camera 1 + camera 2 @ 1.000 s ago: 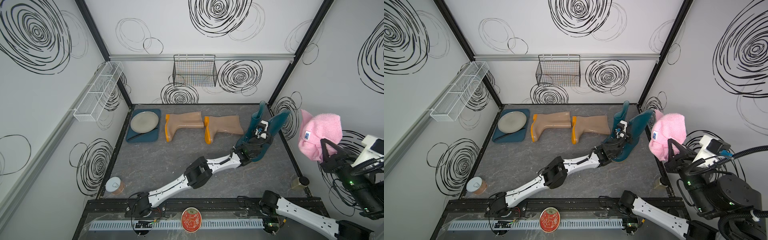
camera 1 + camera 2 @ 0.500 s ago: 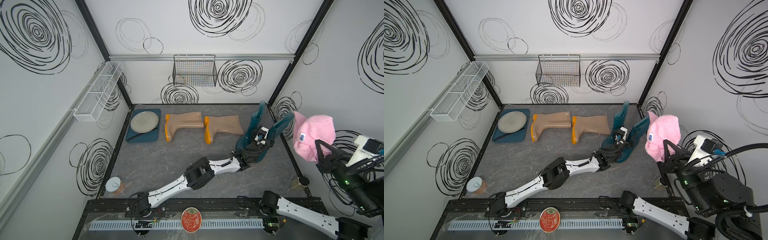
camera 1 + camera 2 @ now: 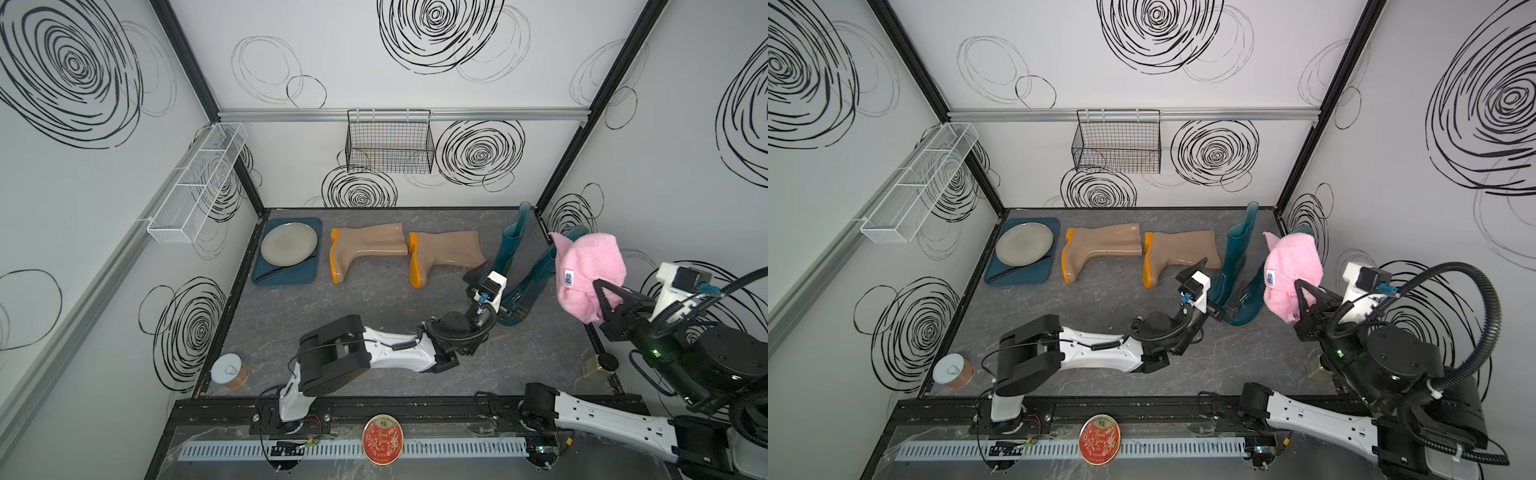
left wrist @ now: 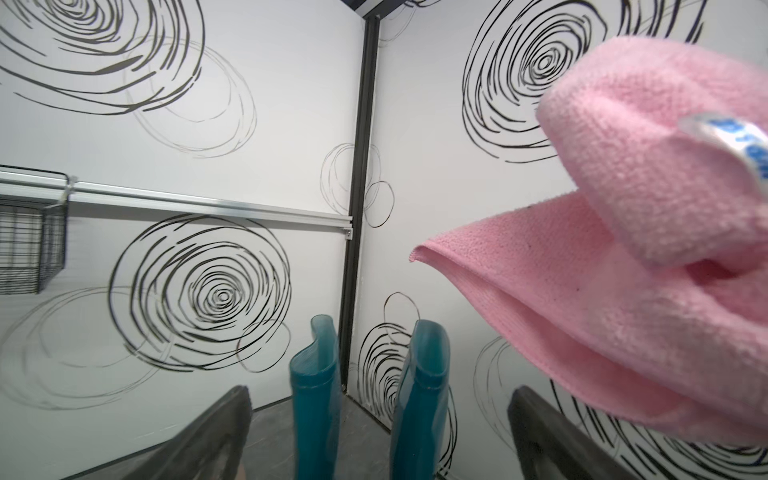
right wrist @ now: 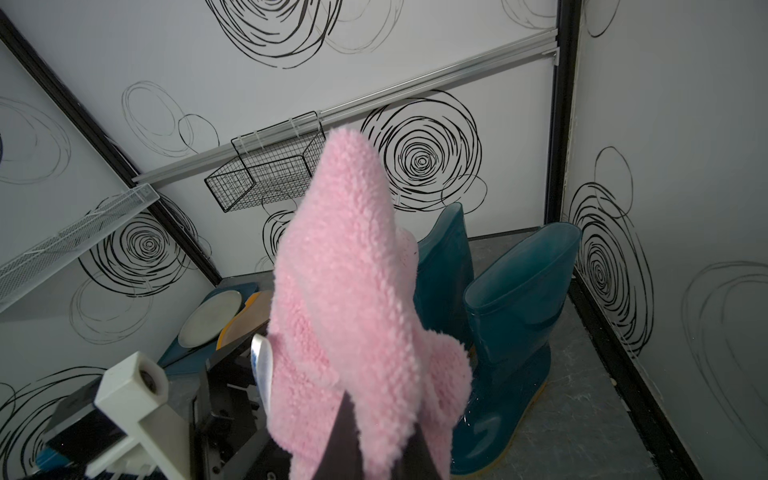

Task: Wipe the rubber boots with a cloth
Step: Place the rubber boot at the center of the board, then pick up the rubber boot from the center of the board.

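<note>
While our right gripper [image 3: 604, 297] stays pinched on the pink cloth [image 3: 590, 266], raised just beside the teal boots [image 3: 515, 245], our left gripper [image 3: 510, 308] has sprung wide and released the boot. Both stand upright unaided, so we judge wiping can begin. Farther back, the beige boots [image 3: 365, 249] lie flat.

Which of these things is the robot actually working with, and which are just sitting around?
For the job: pink cloth, two teal boots standing, two tan boots lying down.

Just lying about: plate, blue tray, can, red round tin, small jar, wire basket, white mesh rack.
</note>
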